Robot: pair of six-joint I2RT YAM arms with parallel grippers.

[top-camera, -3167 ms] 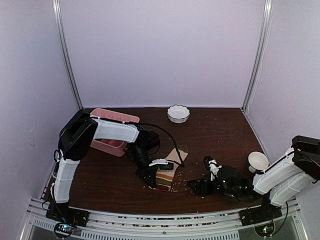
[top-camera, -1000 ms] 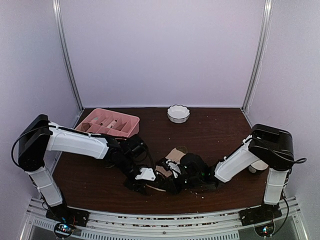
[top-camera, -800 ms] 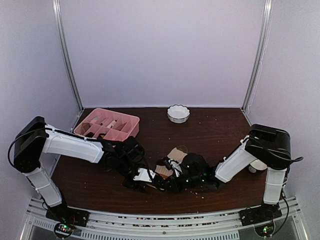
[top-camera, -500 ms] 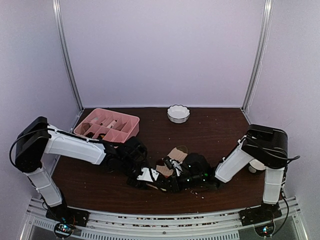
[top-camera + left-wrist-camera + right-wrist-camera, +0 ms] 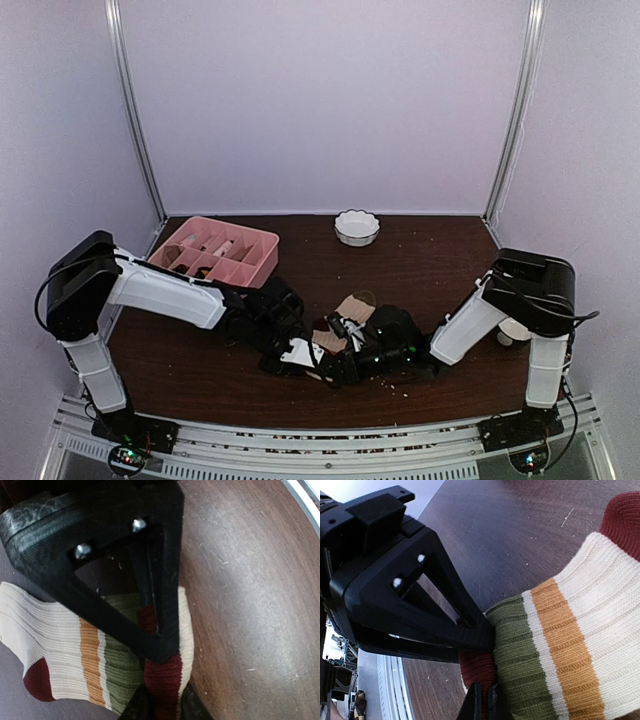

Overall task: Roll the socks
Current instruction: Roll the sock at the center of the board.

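Two tools meet on striped sock (image 5: 60, 645): right tool (image 5: 484, 702) shut against red cuff (image 5: 477, 667); left tool (image 5: 162, 707) straddles cuff, grip unclear.

Striped sock (image 5: 65, 645): we saw a cream ribbed knit with an orange band, an olive-green band and a dark red cuff, plus a dark red patch at its far end.
Pose: it lay flat on the table (image 5: 430, 260) near the front edge, and only the cuff was bunched.
Grip: the left gripper (image 5: 159, 707) and the right gripper (image 5: 481, 702) each pinched the red cuff.
Tan sock (image 5: 352, 306): plain tan-brown, it lay flat just behind the striped sock, partly hidden. We could not tell whether they touched.
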